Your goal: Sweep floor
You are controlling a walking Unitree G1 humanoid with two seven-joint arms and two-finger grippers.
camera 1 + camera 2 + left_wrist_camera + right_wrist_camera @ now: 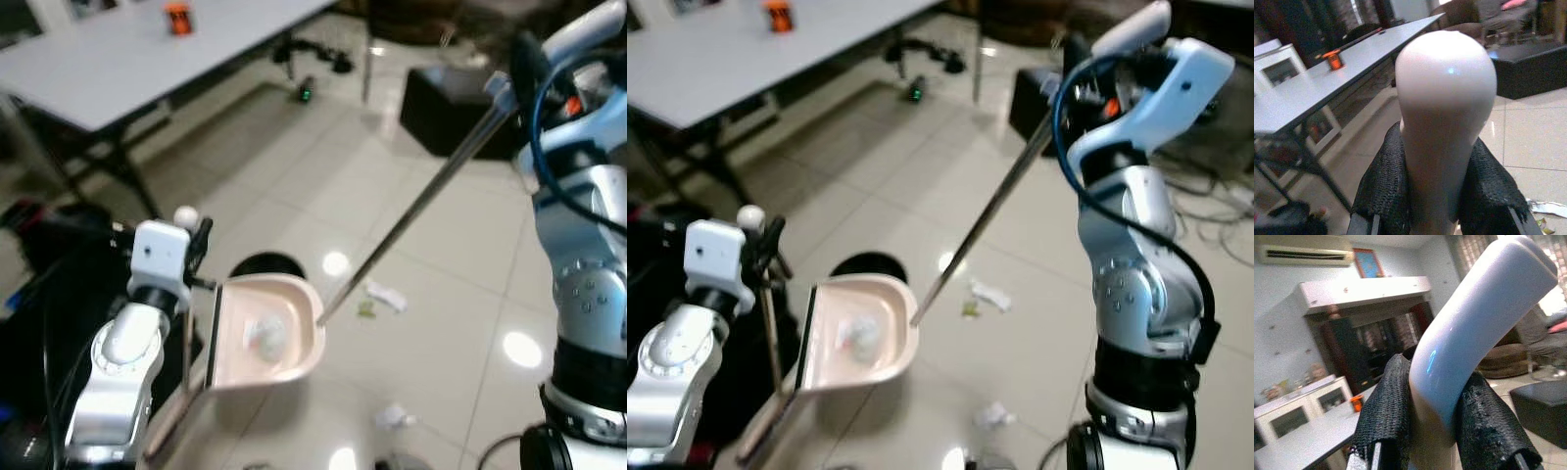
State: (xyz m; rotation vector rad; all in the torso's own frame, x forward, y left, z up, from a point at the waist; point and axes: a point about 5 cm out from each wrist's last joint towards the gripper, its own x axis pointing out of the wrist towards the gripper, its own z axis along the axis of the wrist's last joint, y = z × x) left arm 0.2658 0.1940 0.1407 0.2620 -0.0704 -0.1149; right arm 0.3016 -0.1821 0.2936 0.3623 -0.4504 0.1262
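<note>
Mid-task, at the emptying step by the look of it. Grips the broom's pale knob with the left gripper [1437, 196], fingers [1383, 181] clenched on both sides of it. Holds the pan raised off the floor [294, 166], tilted, just above and partly over a black bin [265, 264]. Carries one white wad [266, 335] in the pan.

Clamps the dustpan's curved grip [1474, 318] in the right gripper [1432, 431], fingers [1488, 431] tight around it, high on the right. Slants the dustpan's pole [411, 211] down to the pan's rim; cannot make out any bristles there.

Leaves litter on the tiles right of the bin: a white scrap [387, 294] with a green bit [366, 309] just beside it, and another scrap [395, 416] nearer.

Calls next, probably, for tipping the pan further so the wad drops into the bin and not past its edge. After that, for lowering the pan flat to the tiles near the scraps and drawing the broom toward it.
</note>
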